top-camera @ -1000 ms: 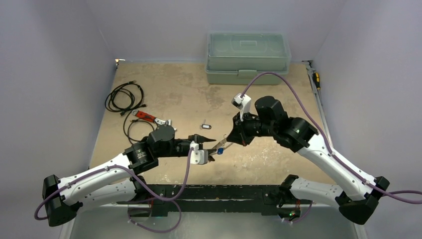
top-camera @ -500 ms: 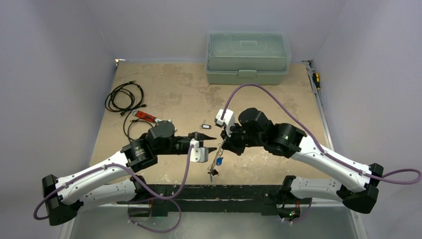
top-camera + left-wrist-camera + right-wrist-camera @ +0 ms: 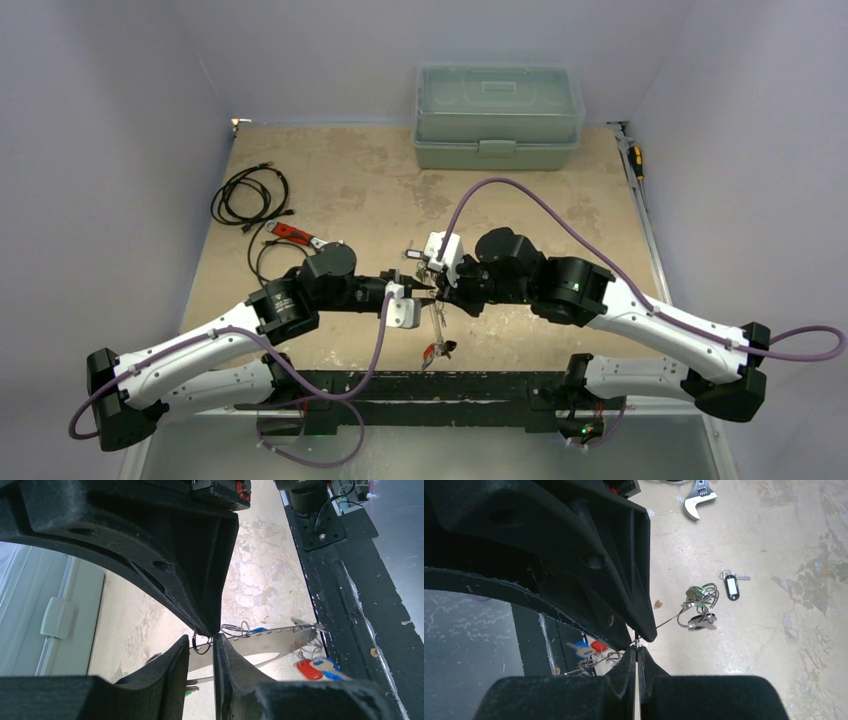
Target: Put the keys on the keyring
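Note:
My right gripper [image 3: 441, 292] is shut on the thin wire of the keyring [image 3: 664, 621]. A flat strip runs from its fingertips to a bunch of small rings and a green-headed key [image 3: 697, 607]. More keys [image 3: 437, 349] with red and blue tags [image 3: 314, 668] hang below, over the table's front edge. My left gripper [image 3: 427, 290] meets the right one tip to tip. Its jaws stand a narrow gap apart, with a small dark ring [image 3: 201, 645] at the tips. One key with a dark tag [image 3: 413, 254] lies on the table behind the grippers.
A red-handled wrench [image 3: 299, 235] and a coiled black cable [image 3: 250, 195] lie at the left. A green lidded toolbox [image 3: 498, 115] stands at the back. The black base rail [image 3: 440, 385] runs along the near edge. A flat silvery strip with holes [image 3: 265, 640] crosses behind the left fingers.
The right gripper has swung left and down until it meets the left gripper. The hanging keys have dropped lower toward the front edge. The left jaws have narrowed.

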`<state>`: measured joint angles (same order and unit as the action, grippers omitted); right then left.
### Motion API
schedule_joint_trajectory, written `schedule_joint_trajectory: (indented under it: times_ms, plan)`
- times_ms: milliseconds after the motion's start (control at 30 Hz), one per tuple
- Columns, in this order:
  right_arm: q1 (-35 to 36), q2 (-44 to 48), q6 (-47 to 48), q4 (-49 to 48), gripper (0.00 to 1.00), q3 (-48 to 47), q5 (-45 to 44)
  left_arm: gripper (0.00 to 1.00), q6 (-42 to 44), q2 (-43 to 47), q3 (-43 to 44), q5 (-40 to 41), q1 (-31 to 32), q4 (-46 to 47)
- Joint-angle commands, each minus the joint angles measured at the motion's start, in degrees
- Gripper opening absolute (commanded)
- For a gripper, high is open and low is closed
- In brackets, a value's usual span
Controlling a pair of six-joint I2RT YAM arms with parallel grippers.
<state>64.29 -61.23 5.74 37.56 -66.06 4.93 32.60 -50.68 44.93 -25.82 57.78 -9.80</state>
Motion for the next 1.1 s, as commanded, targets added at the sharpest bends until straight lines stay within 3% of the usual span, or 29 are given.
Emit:
schedule_joint_trajectory:
  times_ms: [0,233,400,767,833,900,1067]
  plan:
    - [1.4,1.6,2.0,-5.9,0.0,0.2,-0.8,0.21,0.4,0.0,0.9,0.0,0.1,1.5]
    - [2.7,2.0,3.3,-7.5,0.0,0.7,-1.3,0.12,0.7,0.0,0.3,0.2,0.1,1.5]
    - [4.8,2.2,5.5,-8.9,0.0,1.6,-2.0,0.0,0.7,-0.5,0.3,0.6,0.2,1.4]
    - [6.1,4.1,7.1,-12.1,0.0,3.4,-4.5,0.0,0.3,1.9,-1.2,3.4,0.2,3.2]
    - [6.1,4.9,7.0,-13.3,0.07,4.0,-4.7,0.0,-0.8,3.3,-2.4,3.9,0.1,5.8]
    - [6.1,5.9,6.8,-14.6,0.2,4.8,-4.6,0.0,-2.0,4.8,-3.9,3.7,0.1,8.5]
    - [6.1,7.5,6.2,-17.7,0.36,6.7,-4.6,0.0,-7.5,8.1,-7.5,4.1,0.1,17.7]
